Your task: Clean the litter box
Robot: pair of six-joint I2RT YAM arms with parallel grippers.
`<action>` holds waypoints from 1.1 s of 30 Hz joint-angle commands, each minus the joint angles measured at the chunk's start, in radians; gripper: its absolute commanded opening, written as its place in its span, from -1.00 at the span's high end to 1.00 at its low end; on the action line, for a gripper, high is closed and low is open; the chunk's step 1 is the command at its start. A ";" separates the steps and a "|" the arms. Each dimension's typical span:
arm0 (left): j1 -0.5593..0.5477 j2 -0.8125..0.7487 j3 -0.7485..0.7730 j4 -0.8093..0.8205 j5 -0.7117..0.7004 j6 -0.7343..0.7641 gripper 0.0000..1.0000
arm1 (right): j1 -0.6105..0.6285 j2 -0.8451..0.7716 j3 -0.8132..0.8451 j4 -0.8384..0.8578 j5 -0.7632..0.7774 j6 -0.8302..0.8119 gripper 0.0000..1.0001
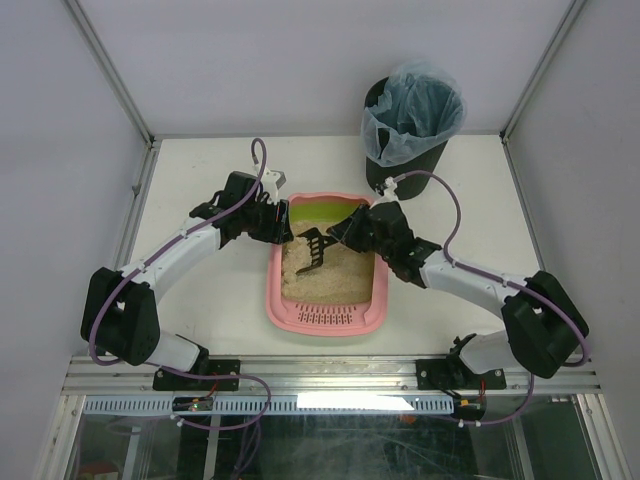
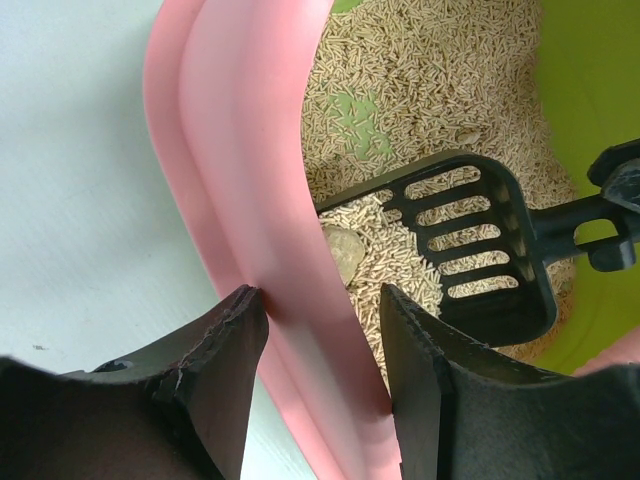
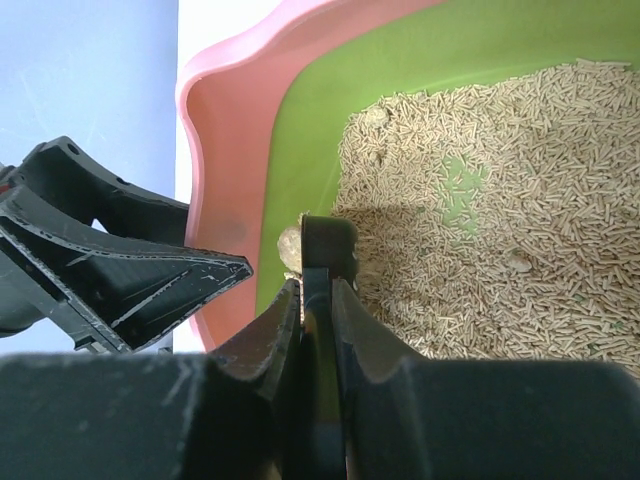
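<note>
The pink litter box (image 1: 330, 318) with a lime-green far end holds beige pellet litter (image 1: 335, 278). My left gripper (image 1: 276, 226) is part open over its left rim; in the left wrist view the jaws (image 2: 320, 340) straddle the pink wall (image 2: 250, 180). My right gripper (image 1: 352, 232) is shut on the handle of the black slotted scoop (image 1: 312, 250), which is over the litter at the left wall. The scoop (image 2: 470, 250) carries pellets and a round pale clump (image 2: 345, 250). In the right wrist view the scoop (image 3: 330, 240) is edge-on between the jaws (image 3: 315, 290), with the clump (image 3: 289, 248) beside it.
A black round bin (image 1: 405, 165) with a bluish bag (image 1: 412, 110) stands at the back right, just beyond the litter box. White walls and metal posts enclose the table (image 1: 200, 180). The left gripper's fingers (image 3: 130, 275) lie close to the scoop's left.
</note>
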 commanded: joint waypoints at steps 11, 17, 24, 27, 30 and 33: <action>-0.019 0.004 0.012 0.034 0.036 0.027 0.01 | -0.023 -0.155 -0.031 0.038 0.065 0.057 1.00; -0.018 0.005 0.012 0.034 0.036 0.027 0.01 | -0.034 -0.212 -0.052 0.001 0.079 0.053 1.00; -0.017 0.010 0.012 0.034 0.037 0.027 0.01 | -0.057 -0.290 -0.095 -0.019 0.090 0.066 1.00; -0.020 0.010 0.012 0.034 0.037 0.028 0.01 | -0.072 -0.331 -0.113 -0.029 0.087 0.079 1.00; -0.018 0.010 0.012 0.034 0.034 0.027 0.01 | -0.101 -0.382 -0.140 -0.020 0.053 0.103 1.00; -0.019 0.007 0.012 0.034 0.033 0.028 0.01 | -0.166 -0.435 -0.188 0.041 -0.057 0.145 1.00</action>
